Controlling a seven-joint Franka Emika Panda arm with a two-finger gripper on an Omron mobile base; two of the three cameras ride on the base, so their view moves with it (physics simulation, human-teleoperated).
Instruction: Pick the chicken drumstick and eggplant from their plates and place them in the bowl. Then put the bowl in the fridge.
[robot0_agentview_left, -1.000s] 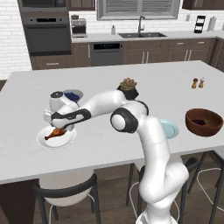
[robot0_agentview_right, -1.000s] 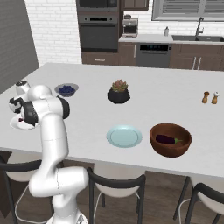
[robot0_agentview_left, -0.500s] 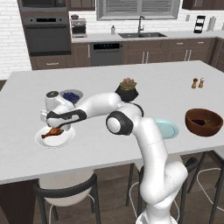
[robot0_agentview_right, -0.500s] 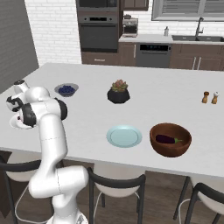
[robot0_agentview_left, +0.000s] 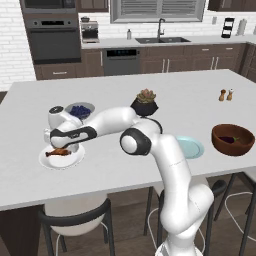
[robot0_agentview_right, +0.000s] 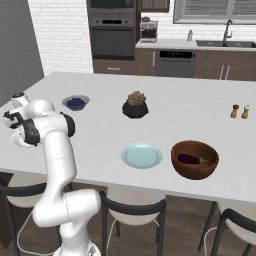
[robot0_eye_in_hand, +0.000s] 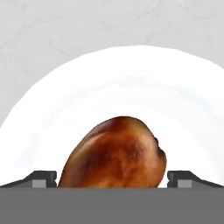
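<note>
Fingers (robot0_eye_in_hand: 112, 178) are spread wide and released, one tip (robot0_eye_in_hand: 43, 178) seen at each side of the drumstick (robot0_eye_in_hand: 114, 153) in the hand view. The plump end of the drumstick sits between the two tips; whether either tip touches the meat cannot be told. The drumstick lies on the white plate (robot0_eye_in_hand: 131, 87), directly under the fingers.

In the left base view the hand (robot0_agentview_left: 64, 142) is reached out low over the white plate (robot0_agentview_left: 61, 159) near the front left edge of the counter (robot0_agentview_left: 150, 95), with the drumstick (robot0_agentview_left: 58, 152) lying just beneath it, thin bone end pointing away to the left.

A small grey bowl of blueberries (robot0_agentview_left: 79, 110) is noted just beyond the hand. A black plant pot (robot0_agentview_left: 145, 104) stands further off toward the middle of the counter.

Well apart from the fingers, across the counter, the pale blue plate (robot0_agentview_right: 142, 155) lies bare. Just beside it the wooden bowl (robot0_agentview_right: 195, 159) holds the eggplant (robot0_agentview_right: 190, 159).
</note>
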